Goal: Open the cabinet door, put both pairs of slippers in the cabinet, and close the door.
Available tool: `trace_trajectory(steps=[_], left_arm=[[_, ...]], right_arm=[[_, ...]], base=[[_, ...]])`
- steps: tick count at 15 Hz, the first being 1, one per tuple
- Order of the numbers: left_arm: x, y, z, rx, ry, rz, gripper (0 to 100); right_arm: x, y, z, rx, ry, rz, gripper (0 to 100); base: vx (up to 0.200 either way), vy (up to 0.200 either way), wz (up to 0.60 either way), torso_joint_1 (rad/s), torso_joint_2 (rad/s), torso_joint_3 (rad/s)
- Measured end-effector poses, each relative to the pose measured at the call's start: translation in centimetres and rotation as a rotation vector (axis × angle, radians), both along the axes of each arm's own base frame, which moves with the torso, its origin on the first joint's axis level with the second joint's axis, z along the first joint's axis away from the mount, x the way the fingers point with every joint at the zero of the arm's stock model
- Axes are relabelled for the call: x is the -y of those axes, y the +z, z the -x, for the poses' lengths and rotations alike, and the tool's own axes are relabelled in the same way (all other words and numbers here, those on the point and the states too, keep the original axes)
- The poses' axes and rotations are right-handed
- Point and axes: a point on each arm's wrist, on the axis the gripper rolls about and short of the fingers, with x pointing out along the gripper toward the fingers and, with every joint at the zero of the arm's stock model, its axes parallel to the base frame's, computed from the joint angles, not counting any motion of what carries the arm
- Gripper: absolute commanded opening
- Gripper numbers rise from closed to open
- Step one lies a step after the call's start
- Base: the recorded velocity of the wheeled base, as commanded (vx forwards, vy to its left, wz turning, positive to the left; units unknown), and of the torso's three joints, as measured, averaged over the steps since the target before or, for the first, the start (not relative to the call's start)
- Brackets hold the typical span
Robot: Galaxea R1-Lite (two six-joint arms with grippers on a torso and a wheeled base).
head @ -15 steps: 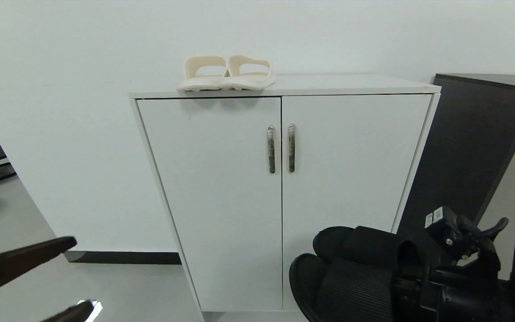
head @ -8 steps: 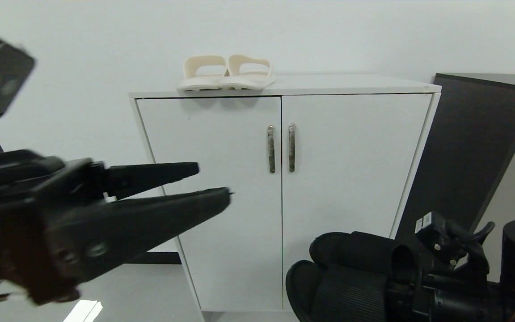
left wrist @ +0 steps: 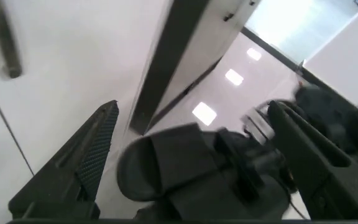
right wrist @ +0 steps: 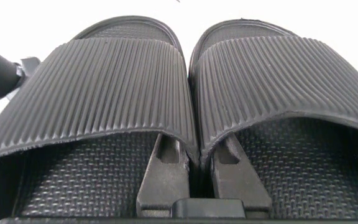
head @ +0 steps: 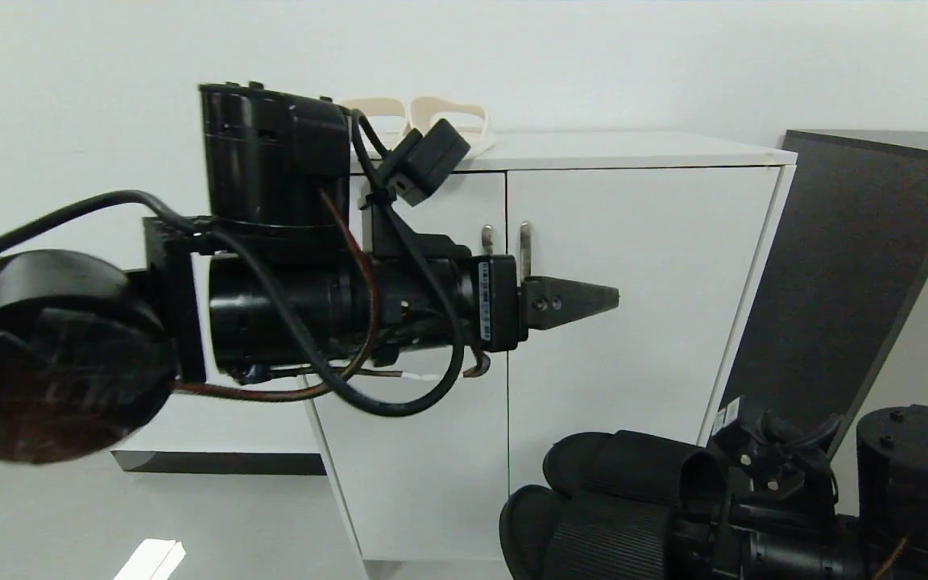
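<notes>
Cabinet (head: 641, 338), white and two-doored, stands against the far wall with both doors shut, so nothing has gone inside yet. The left arm lies across its front. The left gripper (head: 585, 300) is level with the lower ends of the handles (head: 525, 242) and just to their right, and the wrist view shows its fingers (left wrist: 79, 162) spread wide with nothing between them. Low at the near right, in front of the right door, the black slippers (head: 617, 491) hang from the right gripper (right wrist: 201, 186), which has one finger under each strap and pinches the two inner walls together. The cream slippers (head: 464, 121) sit on the cabinet top toward its left, close behind the left arm's wrist. The handles stand so near each other that the wide-spread fingers could close on both, or on neither, and the door would not come. Any lift of that wrist could nudge the cream pair off the top. If the right door swings out, it would likely strike the black pair held in its path. A grip on the inner walls alone could also let one slipper slide free.
</notes>
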Motion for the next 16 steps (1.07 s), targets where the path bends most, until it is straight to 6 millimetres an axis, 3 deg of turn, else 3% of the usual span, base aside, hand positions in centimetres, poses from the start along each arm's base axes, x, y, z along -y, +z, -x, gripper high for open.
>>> trace_trajectory(steps=[6,16], left_arm=[[0.3,1.0,-4.5,0.031,0.075,0.034,100],[0.3,-1.1,-9.4,0.006,0.160,0.009,100]], right_arm=[[-0.1,-0.1,0.0,-0.003,0.002,0.002,0],[0.0,-0.1,-0.1,-0.003,-0.001,0.003,0]], base=[[0.000,0.000,0.00,0.000,0.00,0.000],[0.000,0.000,0.00,0.000,0.00,0.000]])
